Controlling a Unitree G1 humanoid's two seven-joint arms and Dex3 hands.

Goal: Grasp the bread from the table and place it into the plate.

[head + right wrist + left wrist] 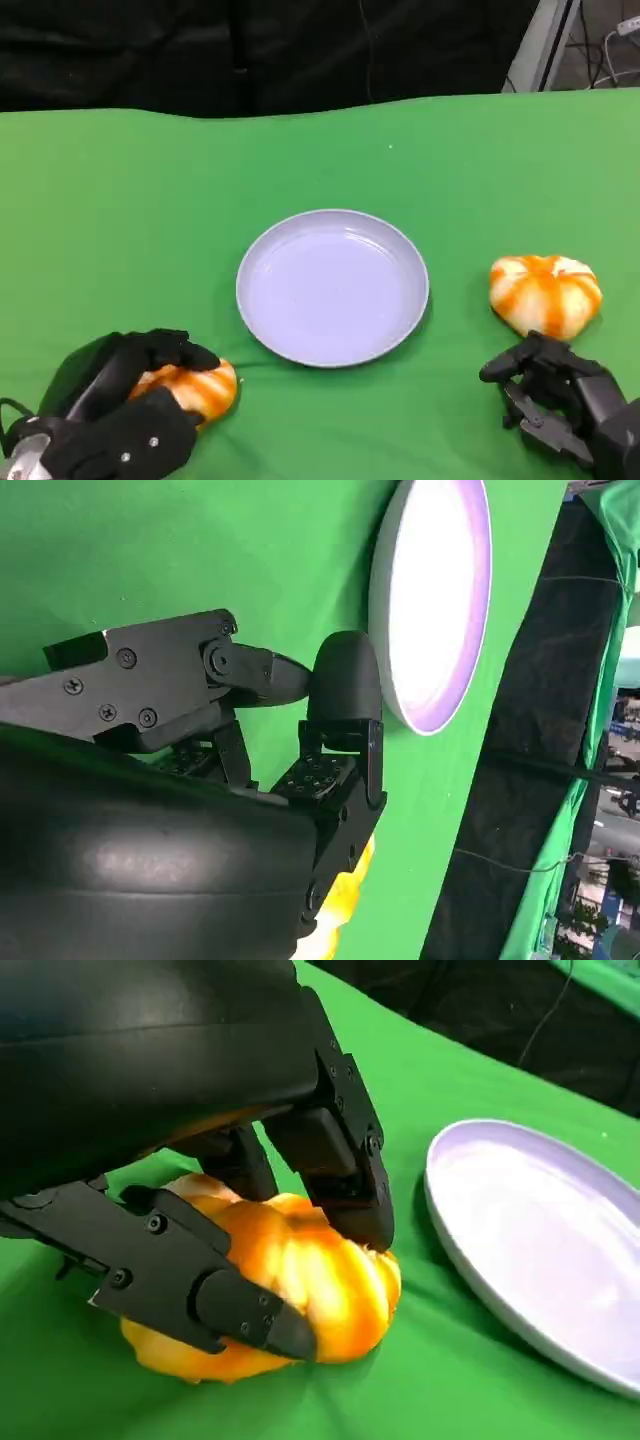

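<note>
Bread gripped, not yet lifted.
The left hand [120, 410] clasps one bread [290, 1295] on the desk [120, 220]; the plate [333, 287] beside it holds nothing, and the right hand [560, 400] is shut.

The table cover [120, 200] looks like matt green cloth. The plate [262, 260] looks smooth, glossy plastic. The left hand [150, 1060] has a glossy black shell.

The robot's left hand [125, 405] sits low at its near left, fingers [340, 1175] curled down over a bread roll [300, 1290] and the thumb pressed against its near side, so the roll is clasped where it lies. The right hand [560, 395] rests at the near right, fingers [340, 690] bent inward around nothing, with another roll [545, 292] just beyond its fingertips.
</note>
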